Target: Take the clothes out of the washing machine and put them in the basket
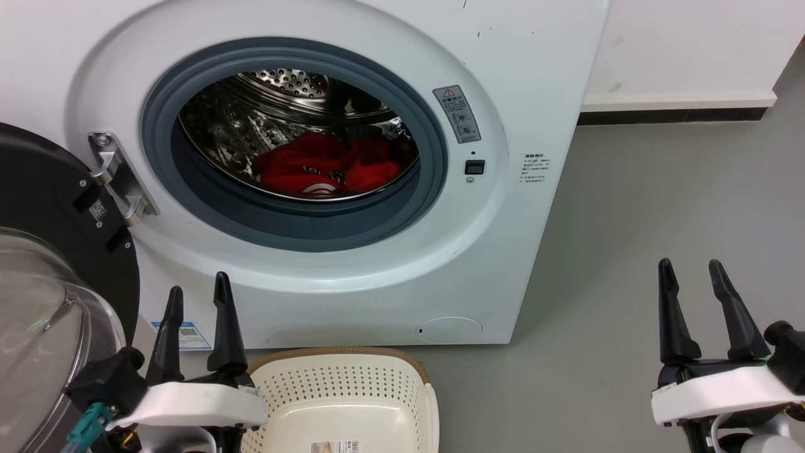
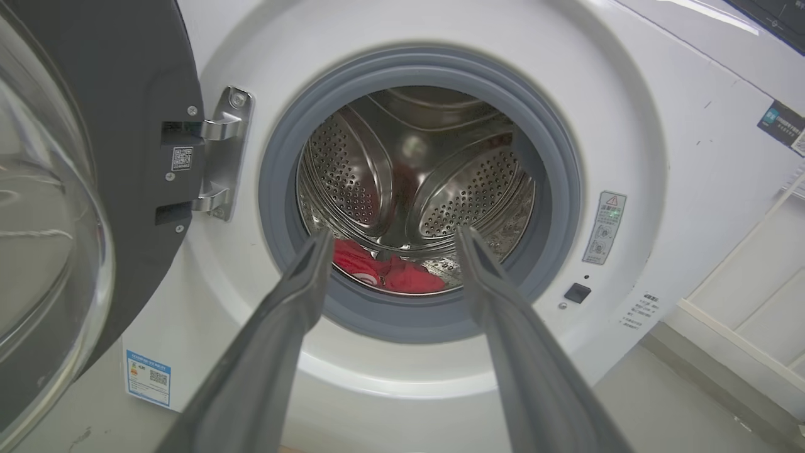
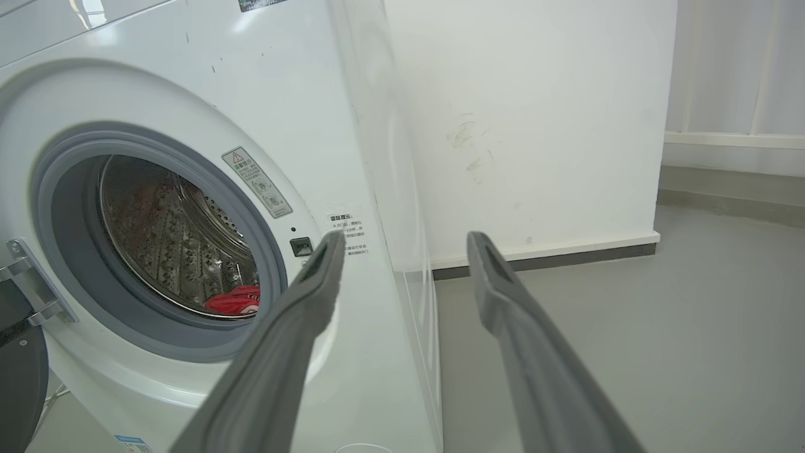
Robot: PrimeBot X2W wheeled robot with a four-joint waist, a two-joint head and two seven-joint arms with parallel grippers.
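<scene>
- The door (image 1: 38,207) is hanging open at far left.
- The left claw (image 1: 197,283) is hovering spread apart, holding nothing, facing the washer (image 1: 534,94).
- The clothes (image 1: 327,165) are lying low inside the drum (image 1: 283,82).
- The basket (image 1: 339,353) is sitting on the floor (image 1: 629,220), just before the washer.
- The right claw (image 1: 690,264) is hovering spread apart and empty, over the floor.

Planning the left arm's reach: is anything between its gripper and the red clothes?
Nothing visible. The black-framed glass door hangs open at the left; the open left gripper faces the bright red fabric clothes through the grey-rimmed porthole.
</scene>
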